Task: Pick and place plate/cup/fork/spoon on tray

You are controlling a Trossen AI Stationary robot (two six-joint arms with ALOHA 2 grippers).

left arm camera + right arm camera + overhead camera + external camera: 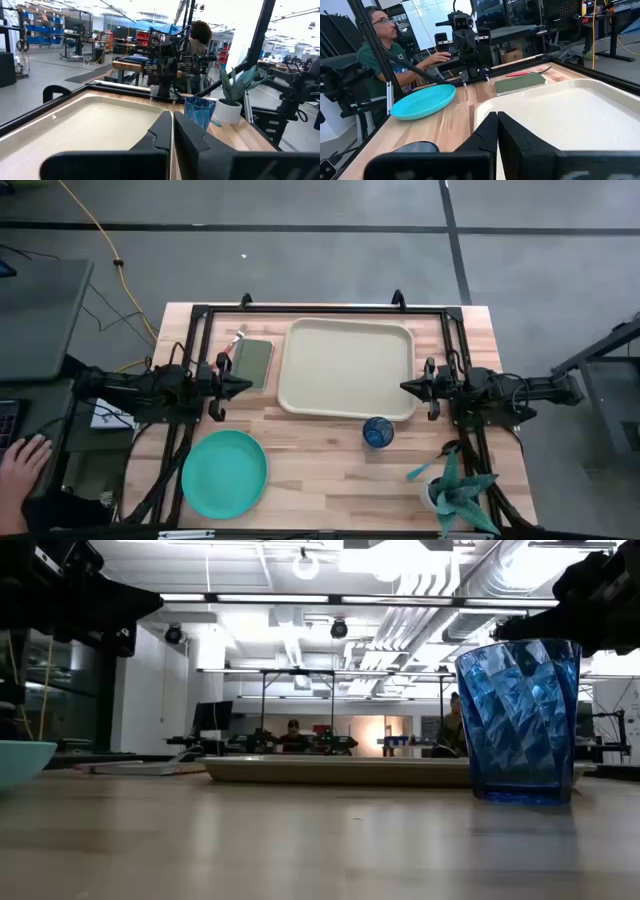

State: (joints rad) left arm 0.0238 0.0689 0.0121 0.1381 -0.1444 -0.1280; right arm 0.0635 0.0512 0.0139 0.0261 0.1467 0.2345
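While both arms wait over the tabletop [330, 455], nothing grasped: left hand [245, 386] clenched, poised just off the tray's left edge above the green pad [253, 363]; right hand [407, 387] clenched too, poised at the tray's right edge. Tray [346, 368] lying bare at the tabletop's far middle. Plate [224, 472] flat on the wood at the near left, well apart from the tray. Cup [378, 432] upright just beside the tray's near right corner, not on it. Fork [236, 345] lying by the pad's far left corner, touching it or nearly so. Spoon [424, 470] at the near right, close by the potted plant [462, 492]. Person's hand [22, 461] resting off the tabletop at the left
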